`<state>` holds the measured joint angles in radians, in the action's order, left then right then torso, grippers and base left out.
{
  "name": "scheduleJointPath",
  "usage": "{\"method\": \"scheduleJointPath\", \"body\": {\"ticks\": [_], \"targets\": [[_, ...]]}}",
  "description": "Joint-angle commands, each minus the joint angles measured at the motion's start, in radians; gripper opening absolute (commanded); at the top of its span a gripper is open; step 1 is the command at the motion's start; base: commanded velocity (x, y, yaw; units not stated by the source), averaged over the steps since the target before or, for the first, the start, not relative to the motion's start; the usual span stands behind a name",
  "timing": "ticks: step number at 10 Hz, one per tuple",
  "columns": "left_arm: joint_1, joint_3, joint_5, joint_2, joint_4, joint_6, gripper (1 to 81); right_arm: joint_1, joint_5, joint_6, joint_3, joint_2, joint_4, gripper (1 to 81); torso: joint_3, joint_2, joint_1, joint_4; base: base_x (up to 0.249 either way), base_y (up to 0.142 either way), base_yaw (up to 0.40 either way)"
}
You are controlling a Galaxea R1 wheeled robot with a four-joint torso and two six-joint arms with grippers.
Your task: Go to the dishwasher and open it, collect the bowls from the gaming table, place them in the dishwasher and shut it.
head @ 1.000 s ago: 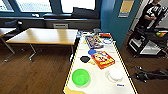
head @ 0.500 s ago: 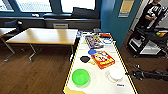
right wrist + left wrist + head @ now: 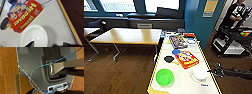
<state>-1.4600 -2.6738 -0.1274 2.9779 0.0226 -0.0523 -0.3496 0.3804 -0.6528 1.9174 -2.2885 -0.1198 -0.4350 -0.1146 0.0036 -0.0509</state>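
right wrist view: red box point(image 3: 24, 13) reads "hedbanz", beside white bowl point(image 3: 34, 36).

The gaming table point(image 3: 184, 82) runs out of the head view at its near end, its corner lost at the edge. The person point(image 3: 236, 12) is cut off above the shoulders. In the right wrist view the white bowl point(image 3: 33, 36) is cropped at its near rim, and the red game box point(image 3: 23, 13) loses one end. The small items at the table's far end point(image 3: 190, 37) are too blurred to name.
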Motion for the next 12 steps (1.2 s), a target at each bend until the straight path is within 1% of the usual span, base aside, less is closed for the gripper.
{"method": "scheduleJointPath", "body": {"ticks": [1,4,5,7,9,12], "targets": [[0.011,-0.005,0.066,-0.006,-0.004,0.0,81.1,0.134,-0.005,-0.008,0.061,-0.04,0.011,81.1,0.0,0.0,0.0,0.0,0.0,0.0,0.0],[0.011,-0.006,0.066,0.0,-0.004,0.0,81.1,0.108,-0.014,-0.025,0.118,-0.097,0.011,81.1,0.0,0.0,0.0,0.0,0.0,0.0,0.0],[0.013,-0.006,0.065,0.0,-0.004,0.0,81.1,0.099,-0.029,-0.045,0.133,-0.104,0.011,81.1,0.0,0.0,0.0,0.0,0.0,0.0,0.0],[0.013,-0.008,0.066,0.001,-0.003,0.0,81.1,0.097,-0.026,-0.073,0.164,-0.1,0.014,81.1,0.0,0.0,0.0,0.0,0.0,0.0,0.0],[0.013,-0.006,0.066,0.004,-0.003,-0.001,81.1,0.086,-0.028,-0.073,0.175,-0.087,0.017,81.1,0.0,0.0,0.0,0.0,0.0,0.0,0.0],[0.014,-0.012,0.068,0.004,-0.003,0.0,81.1,0.053,-0.035,-0.074,0.192,-0.1,0.025,81.1,0.0,0.0,0.0,0.0,0.0,0.0,0.0]]}}
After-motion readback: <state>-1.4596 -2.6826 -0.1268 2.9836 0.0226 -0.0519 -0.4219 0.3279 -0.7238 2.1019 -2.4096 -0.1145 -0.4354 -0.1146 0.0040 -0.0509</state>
